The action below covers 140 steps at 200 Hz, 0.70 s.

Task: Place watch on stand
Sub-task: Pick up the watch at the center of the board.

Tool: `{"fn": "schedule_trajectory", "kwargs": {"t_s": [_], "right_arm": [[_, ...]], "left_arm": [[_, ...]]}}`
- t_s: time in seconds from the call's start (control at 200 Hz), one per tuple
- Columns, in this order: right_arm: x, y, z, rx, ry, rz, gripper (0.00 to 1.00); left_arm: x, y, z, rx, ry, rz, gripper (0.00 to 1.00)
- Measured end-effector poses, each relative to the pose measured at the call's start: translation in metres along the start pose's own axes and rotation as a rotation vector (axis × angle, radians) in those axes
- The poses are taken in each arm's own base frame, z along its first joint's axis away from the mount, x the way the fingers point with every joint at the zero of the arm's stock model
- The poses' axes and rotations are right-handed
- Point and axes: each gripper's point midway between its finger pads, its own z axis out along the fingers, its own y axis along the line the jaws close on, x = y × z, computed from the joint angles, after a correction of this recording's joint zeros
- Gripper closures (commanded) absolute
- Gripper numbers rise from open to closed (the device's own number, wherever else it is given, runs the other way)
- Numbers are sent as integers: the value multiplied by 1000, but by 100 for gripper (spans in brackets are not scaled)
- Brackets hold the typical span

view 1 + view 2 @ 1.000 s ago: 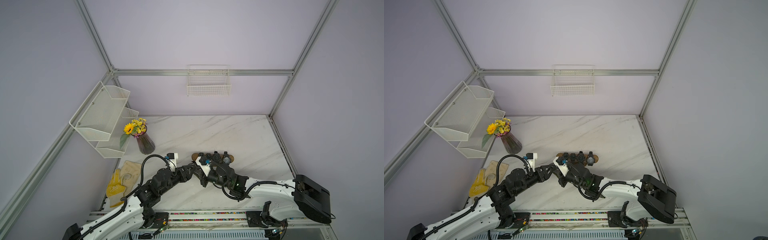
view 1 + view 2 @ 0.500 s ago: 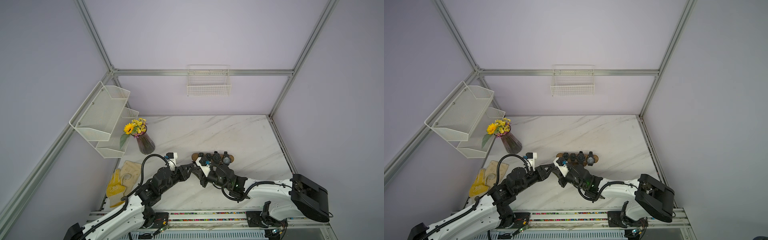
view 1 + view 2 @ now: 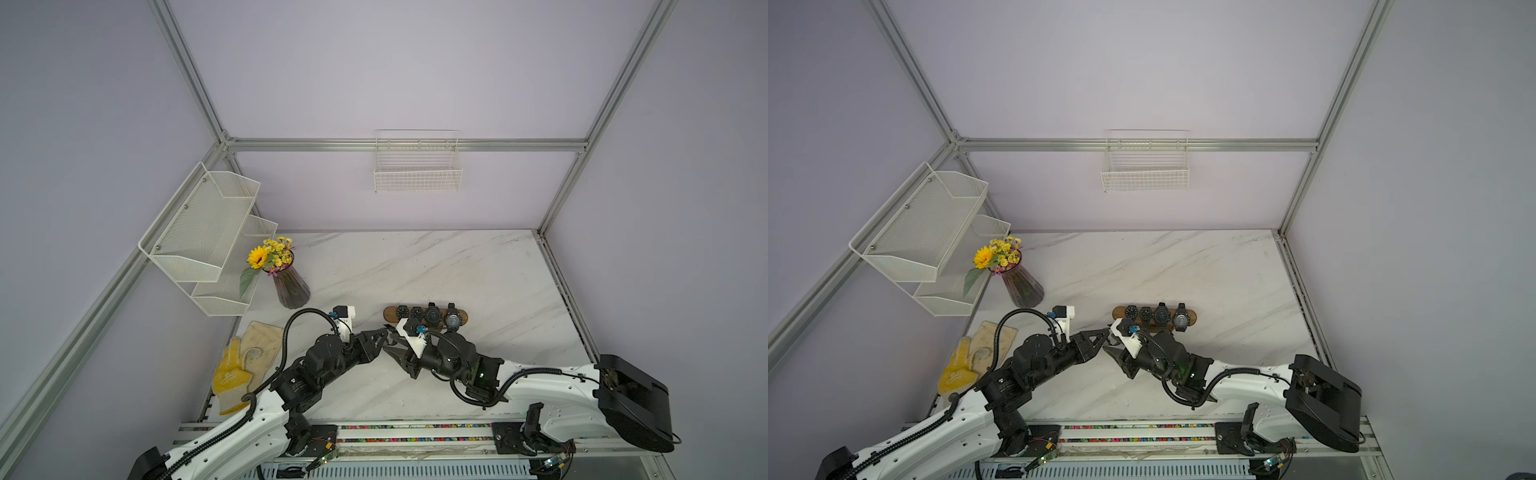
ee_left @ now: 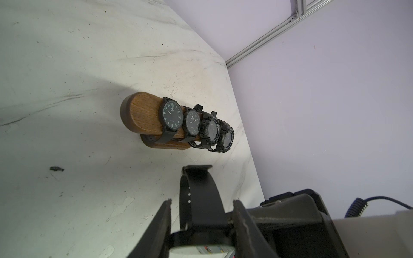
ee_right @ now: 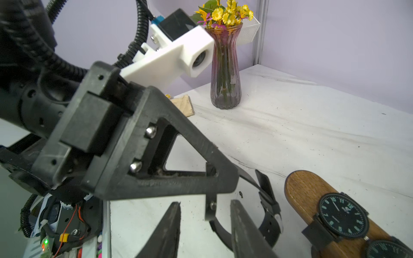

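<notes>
Four watches (image 3: 432, 316) are sitting on the stand (image 3: 389, 314); a fifth watch (image 4: 196, 178) is hanging in the left gripper (image 4: 202, 202) at its eight o'clock. A vase (image 3: 291, 286) is standing at the stand's nine o'clock, with gloves (image 3: 245, 361) lying at the vase's seven o'clock.

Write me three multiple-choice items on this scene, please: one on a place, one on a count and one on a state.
1. Where is the watch that is not on the stand?
A. Flat on the table. B. Held in the left gripper. C. In the wall basket.
2. How many watches sit on the stand?
A. Two. B. Six. C. Four.
3. How do the jaws of the right gripper stand?
A. Apart. B. Shut on the stand. C. Shut on the vase.

Answers: 1 B, the left wrist view shows its strap and case between the jaws; 2 C, four dials line the bar in both top views; 3 A, the right wrist view shows a gap with only a strap end in it.
</notes>
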Motion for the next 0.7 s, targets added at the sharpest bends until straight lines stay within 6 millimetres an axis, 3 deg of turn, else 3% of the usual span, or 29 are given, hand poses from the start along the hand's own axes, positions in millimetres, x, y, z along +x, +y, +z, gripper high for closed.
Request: {"fn": "schedule_trajectory", "kwargs": {"t_s": [0.21,0.55,0.7], "right_arm": [[10,0,-3,-2,39,-45,58],[32,-4,7,10,122,-99,72],[31,-5,9,17,123,-112,77]], "left_arm": [[2,-2,0,13,18,-2,89],[10,-8,1,42,63,1,89],[6,-14,0,50,62,18,89]]}}
